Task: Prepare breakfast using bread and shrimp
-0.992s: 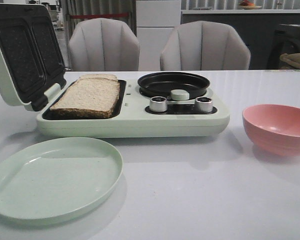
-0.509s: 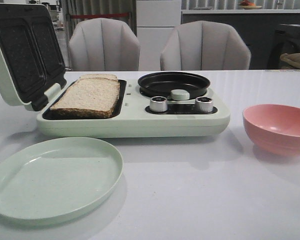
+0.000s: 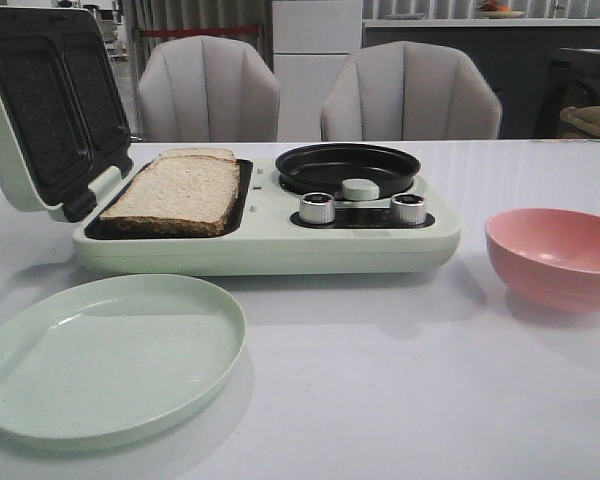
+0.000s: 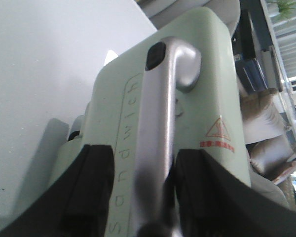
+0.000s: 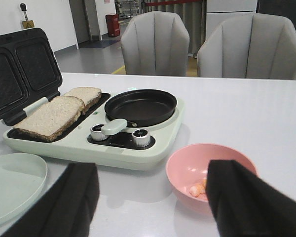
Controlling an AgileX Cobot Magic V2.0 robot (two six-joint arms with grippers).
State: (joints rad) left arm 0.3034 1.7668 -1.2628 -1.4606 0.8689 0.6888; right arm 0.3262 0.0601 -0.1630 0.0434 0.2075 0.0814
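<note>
Left gripper [image 4: 148, 197] closes around the lid's smooth silver handle [image 4: 160, 123]; right gripper [image 5: 150, 202] spread open. Grainy square bread [image 3: 175, 192], glossy pink bowl [image 3: 558, 255].

Bread [image 3: 178, 192]: two square, pale slices with dark brown crusts, lying flat one behind the other in the open sandwich maker's [image 3: 265, 245] lower tray.
Shrimp [image 5: 198, 188]: a few tiny cream and orange-pink morsels resting inside the pink bowl [image 5: 187, 168].

front view | bread [image 3: 177, 193], lid [image 3: 42, 105], plate [image 3: 105, 355] | no visible change since earlier frames
</note>
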